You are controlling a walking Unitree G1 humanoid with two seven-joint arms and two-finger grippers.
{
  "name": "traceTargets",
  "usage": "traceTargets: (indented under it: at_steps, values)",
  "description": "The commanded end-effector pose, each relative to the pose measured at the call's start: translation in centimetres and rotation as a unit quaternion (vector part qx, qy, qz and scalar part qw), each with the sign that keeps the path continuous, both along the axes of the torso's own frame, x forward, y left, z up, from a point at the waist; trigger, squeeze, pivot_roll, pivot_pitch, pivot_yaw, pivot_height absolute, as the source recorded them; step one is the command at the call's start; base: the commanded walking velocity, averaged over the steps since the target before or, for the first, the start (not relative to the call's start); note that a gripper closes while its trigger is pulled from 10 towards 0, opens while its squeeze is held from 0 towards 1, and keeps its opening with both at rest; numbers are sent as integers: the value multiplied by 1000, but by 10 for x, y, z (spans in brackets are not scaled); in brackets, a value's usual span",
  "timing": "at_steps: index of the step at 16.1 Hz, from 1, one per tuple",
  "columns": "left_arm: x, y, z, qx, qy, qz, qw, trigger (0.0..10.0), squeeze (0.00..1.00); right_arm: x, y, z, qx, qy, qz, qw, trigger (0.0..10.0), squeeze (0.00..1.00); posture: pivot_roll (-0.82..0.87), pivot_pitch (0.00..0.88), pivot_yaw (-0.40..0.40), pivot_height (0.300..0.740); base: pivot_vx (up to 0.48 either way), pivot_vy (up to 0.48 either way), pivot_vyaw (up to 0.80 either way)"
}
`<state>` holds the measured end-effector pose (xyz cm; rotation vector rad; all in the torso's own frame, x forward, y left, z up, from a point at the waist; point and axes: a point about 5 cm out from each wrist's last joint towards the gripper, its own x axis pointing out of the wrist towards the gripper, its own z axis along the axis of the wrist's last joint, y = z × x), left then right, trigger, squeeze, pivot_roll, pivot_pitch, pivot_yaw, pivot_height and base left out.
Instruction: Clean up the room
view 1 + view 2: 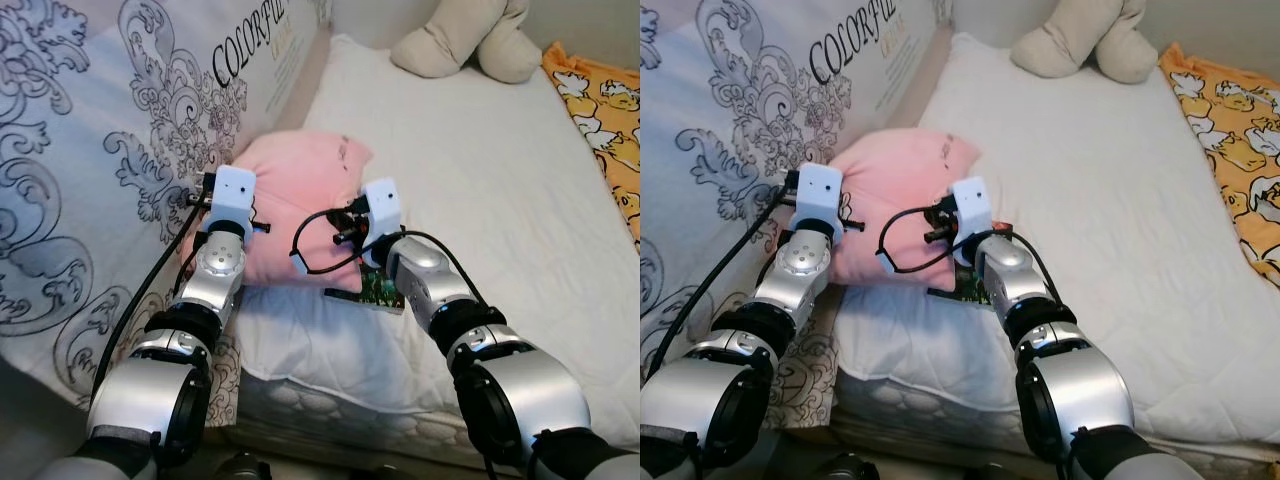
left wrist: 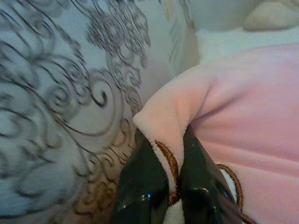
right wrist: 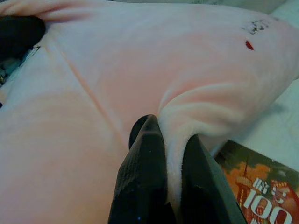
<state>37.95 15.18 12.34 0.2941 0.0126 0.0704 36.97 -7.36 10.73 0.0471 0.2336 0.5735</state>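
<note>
Left jaws (image 2: pixel 170 186): clamped on a fold at the pillow's (image 1: pixel 300 200) corner, beside the patterned duvet (image 1: pixel 90 150).
Right jaws (image 3: pixel 163 172): pinching a ridge of pink plush on the pillow's right edge.
Pillow: pink, on the bed's (image 1: pixel 480 200) near left part, against the duvet; long axis runs from the near left corner up toward the far right.
Book (image 3: pixel 261 186): flat on the sheet, partly under the pillow's right edge.
Plush toy (image 1: pixel 470 40): beige, at the bed's far end.
Blanket (image 1: pixel 605 120): orange, along the bed's right side.

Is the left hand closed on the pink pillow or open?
Closed: the left hand pinches a fold of the pink pillow between its fingers.
</note>
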Motion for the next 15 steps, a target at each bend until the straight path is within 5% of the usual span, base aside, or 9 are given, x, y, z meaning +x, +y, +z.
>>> traceTargets:
  at_steps: [1,7,15]
  values:
    - [6,15,15,3,-27,45,999,10000,0,-4,-25,-17,-25,26,-43,998,10000,0,-36,43,-35,740,0,0,0]
    - [7,15,12,25,-11,53,998,10000,0,-9,-29,-27,-67,29,-38,997,10000,0,-49,62,-30,740,0,0,0]
    - [-5,22,-18,28,49,65,996,10000,0,-20,-29,-47,-100,56,-46,992,10000,0,-35,62,-38,740,0,0,0]
